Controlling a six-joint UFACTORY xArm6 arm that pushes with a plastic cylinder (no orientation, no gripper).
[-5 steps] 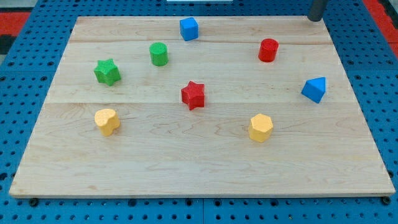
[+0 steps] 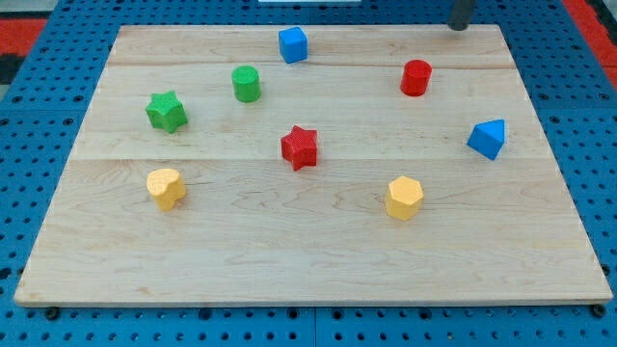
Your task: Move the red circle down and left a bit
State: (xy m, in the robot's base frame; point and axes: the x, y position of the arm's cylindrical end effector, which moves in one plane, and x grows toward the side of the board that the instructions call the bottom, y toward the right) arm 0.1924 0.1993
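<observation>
A dark rod's tip (image 2: 460,27) stands at the far edge of a wooden board (image 2: 308,260), right of centre, touching no block and carrying nothing; the arm has no jaws to open or close. The red circle (image 2: 415,77), the task's block, sits in the far right part of the board, just nearer than the tip and slightly to its left. That bearing is the crux: the tip lies on the block's far-right side, so a push toward the near left looks, on this evidence, to run roughly along the line already joining them. 7 other blocks lie apart from that pair: a blue cube (image 2: 293,44) at the far centre, a green cylinder (image 2: 246,84) and green star (image 2: 166,111) to the left, a red star (image 2: 300,146) mid-board, a blue block (image 2: 487,139) at right, and 2 yellow blocks (image 2: 166,188) (image 2: 404,198) nearer.
</observation>
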